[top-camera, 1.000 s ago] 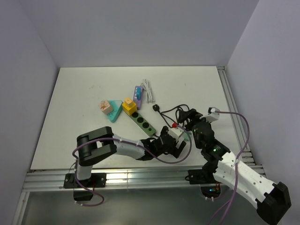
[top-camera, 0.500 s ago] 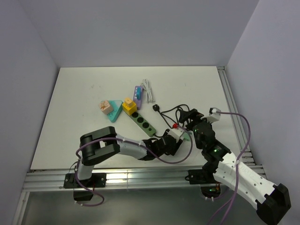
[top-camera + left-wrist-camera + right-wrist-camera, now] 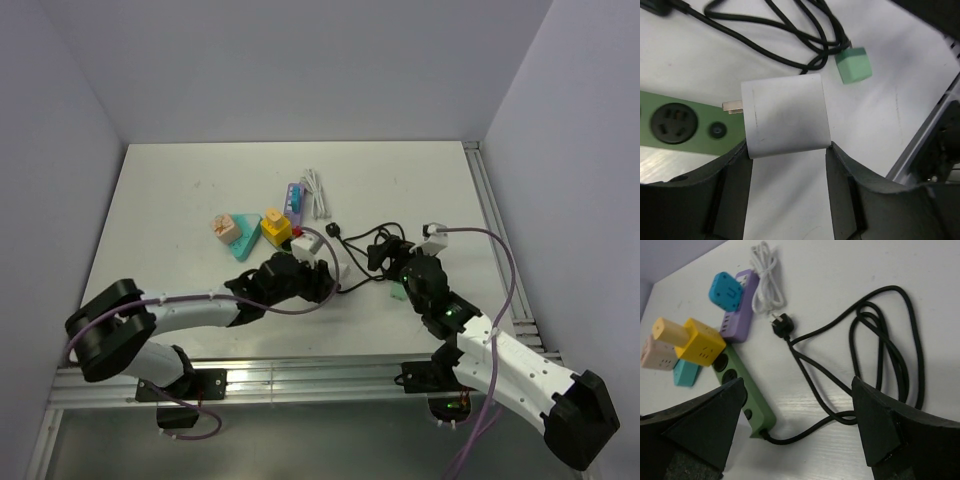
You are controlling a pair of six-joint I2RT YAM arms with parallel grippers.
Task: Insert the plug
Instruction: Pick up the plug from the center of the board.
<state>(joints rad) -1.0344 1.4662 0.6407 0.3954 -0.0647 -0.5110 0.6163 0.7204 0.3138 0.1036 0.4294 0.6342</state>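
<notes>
The plug (image 3: 785,115) is a white cube with metal prongs (image 3: 732,106) pointing left. My left gripper (image 3: 788,146) is shut on it, a finger pressed against each side. It hangs just right of the green power strip (image 3: 670,125), prongs level with the strip's end near a round socket (image 3: 674,123). From above, the plug (image 3: 312,245) and left gripper (image 3: 315,264) cover most of the strip. My right gripper (image 3: 797,390) stands open and holds nothing, above the black cable (image 3: 880,345) near the strip's cable end (image 3: 757,425).
A yellow cube adapter (image 3: 702,342) sits in the strip's far end. Beyond lie a purple strip (image 3: 740,302) with a blue cube (image 3: 727,290), a white cable (image 3: 765,275), a black plug (image 3: 780,322), beige (image 3: 655,352) and teal (image 3: 685,372) adapters. A small green cube (image 3: 854,65) lies right.
My left gripper has shut on the white plug and carried it leftward from beside the right gripper to over the green strip. The right gripper shifted slightly and stays open.
</notes>
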